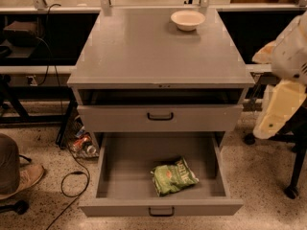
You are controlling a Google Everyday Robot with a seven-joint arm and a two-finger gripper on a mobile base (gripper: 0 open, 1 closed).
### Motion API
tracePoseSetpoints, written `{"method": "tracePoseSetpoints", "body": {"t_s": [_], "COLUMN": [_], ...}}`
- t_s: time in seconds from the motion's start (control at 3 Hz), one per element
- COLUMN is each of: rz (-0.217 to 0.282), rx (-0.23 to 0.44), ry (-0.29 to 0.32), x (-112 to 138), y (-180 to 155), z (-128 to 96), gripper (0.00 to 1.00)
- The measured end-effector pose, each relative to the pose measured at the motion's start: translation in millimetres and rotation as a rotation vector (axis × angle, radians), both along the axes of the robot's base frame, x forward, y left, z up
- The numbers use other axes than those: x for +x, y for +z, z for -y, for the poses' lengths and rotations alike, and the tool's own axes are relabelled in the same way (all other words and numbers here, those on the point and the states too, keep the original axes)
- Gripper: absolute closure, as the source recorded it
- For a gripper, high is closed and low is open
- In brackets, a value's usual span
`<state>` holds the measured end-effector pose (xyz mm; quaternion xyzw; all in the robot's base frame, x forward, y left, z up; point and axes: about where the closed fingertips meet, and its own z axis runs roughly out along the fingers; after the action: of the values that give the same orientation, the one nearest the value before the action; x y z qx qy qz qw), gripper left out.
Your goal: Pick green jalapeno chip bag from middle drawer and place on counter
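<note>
The green jalapeno chip bag (pixel 173 176) lies flat on the floor of the open middle drawer (pixel 160 206), right of centre and near the front. The counter (pixel 144 51) is the grey cabinet top above it. My gripper (pixel 277 110) hangs at the right edge of the view as a cream-coloured part under the white arm. It is beside the cabinet at the height of the upper drawer, well apart from the bag and above and right of it. It holds nothing that I can see.
A cream bowl (pixel 188 19) stands at the counter's back right. The upper drawer (pixel 160 117) is slightly pulled out above the middle one. A chair base with castors (pixel 290 190) stands right of the drawer. A person's shoe (pixel 26 177) and cables (pixel 72 176) lie on the floor at left.
</note>
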<state>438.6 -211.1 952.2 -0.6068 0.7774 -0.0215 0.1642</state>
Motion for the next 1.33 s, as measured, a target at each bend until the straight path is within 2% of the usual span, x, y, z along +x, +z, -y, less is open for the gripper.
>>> {"method": "tracePoseSetpoints", "body": {"t_s": [0.33, 0.67, 1.0, 1.33], "rz": [-0.044, -0.083, -0.121, -0.121], "rx": [0.075, 0.158, 0.246, 0.246], "ry": [0.028, 0.029, 0.024, 0.024], "x": [-2.0, -7.0, -11.8, -11.8], "y": [-69.9, -133.3, -202.6, -202.7], "z": [-19.5, -42.4, -77.6, -77.6], "gripper": [0.00, 0.00, 0.00, 0.00]}}
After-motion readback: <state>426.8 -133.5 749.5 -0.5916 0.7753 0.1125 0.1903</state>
